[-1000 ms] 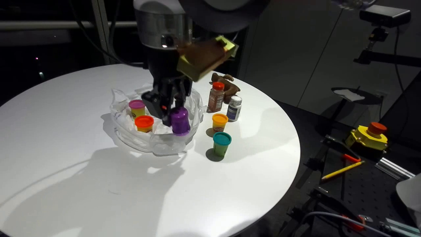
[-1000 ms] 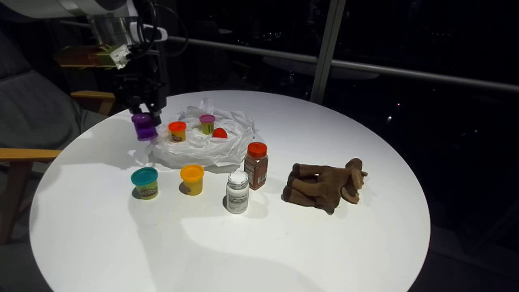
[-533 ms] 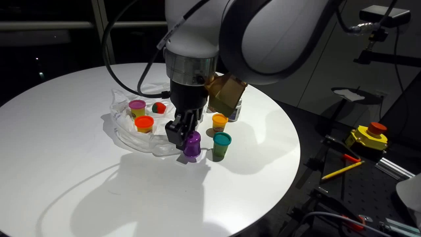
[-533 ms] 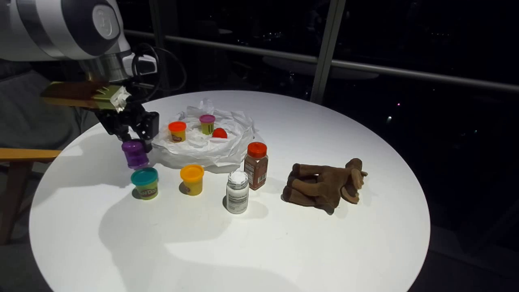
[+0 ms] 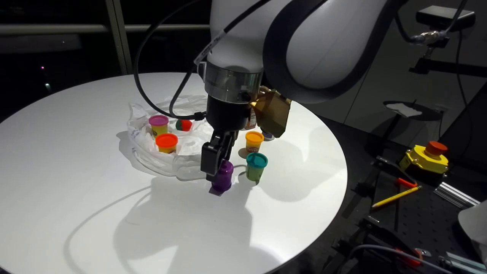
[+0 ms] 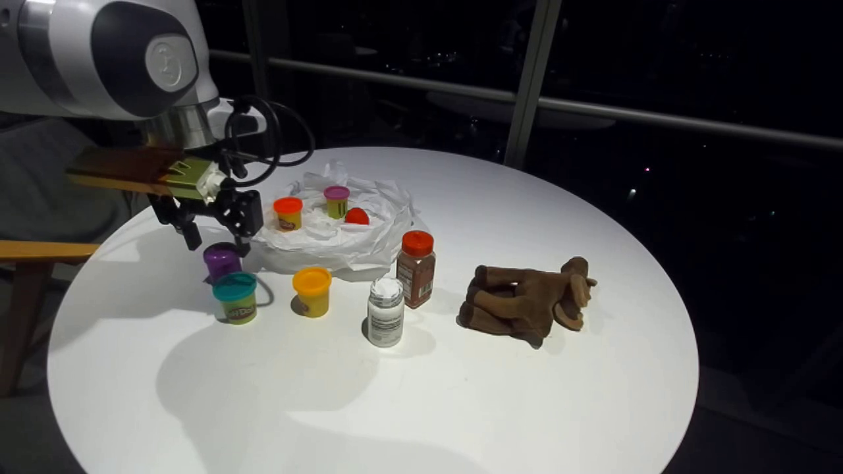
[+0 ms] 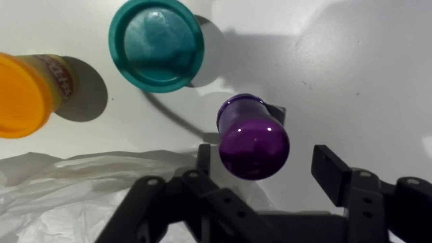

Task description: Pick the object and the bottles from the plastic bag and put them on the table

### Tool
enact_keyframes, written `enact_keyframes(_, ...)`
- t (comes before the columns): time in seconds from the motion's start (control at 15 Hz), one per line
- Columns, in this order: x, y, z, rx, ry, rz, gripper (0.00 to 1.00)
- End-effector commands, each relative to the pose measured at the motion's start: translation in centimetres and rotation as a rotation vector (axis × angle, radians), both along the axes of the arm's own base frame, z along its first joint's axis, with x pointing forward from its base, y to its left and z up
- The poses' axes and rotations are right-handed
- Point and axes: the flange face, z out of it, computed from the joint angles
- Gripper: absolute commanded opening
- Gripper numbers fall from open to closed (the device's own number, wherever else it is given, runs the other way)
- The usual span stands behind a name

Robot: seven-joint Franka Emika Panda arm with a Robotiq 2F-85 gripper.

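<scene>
The purple bottle (image 7: 253, 145) stands on the white table (image 6: 461, 395), close to the teal-capped bottle (image 5: 255, 167). My gripper (image 7: 262, 157) is open around its top, a gap showing on either side in the wrist view. An orange-yellow-capped bottle (image 6: 313, 291) is nearby on the table. In the plastic bag (image 6: 329, 250) sit an orange-red-capped bottle (image 5: 166, 143), a pink-capped bottle (image 5: 158, 125) and a small red and green item (image 5: 184, 125). The object, a brown soft toy (image 6: 520, 299), lies on the table, mostly hidden by the arm in an exterior view.
A red-capped spice bottle (image 6: 416, 270) and a white pill bottle (image 6: 386, 313) stand between the bag and the toy. The bag's crumpled edge (image 7: 101, 162) lies close beside the gripper. A wooden chair arm (image 6: 39, 250) stands beyond the table's rim.
The purple bottle has come from above the bag's edge down onto the table beside the teal-capped bottle. My gripper has let go of it, its fingers now spread.
</scene>
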Motion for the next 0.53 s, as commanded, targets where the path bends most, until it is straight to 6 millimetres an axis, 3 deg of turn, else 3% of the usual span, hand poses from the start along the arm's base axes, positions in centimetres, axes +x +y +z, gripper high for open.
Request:
enact_keyframes(0.0,0.9,-0.9,2.1,0.044,-0.034,-0.012,1.00)
enact_keyframes(0.27,4.9,-2.0,5.2,0.037,-0.124,-0.064,1.00)
enact_keyframes(0.47,8.2,-3.0,6.0,-0.004,-0.178,-0.060,1.00)
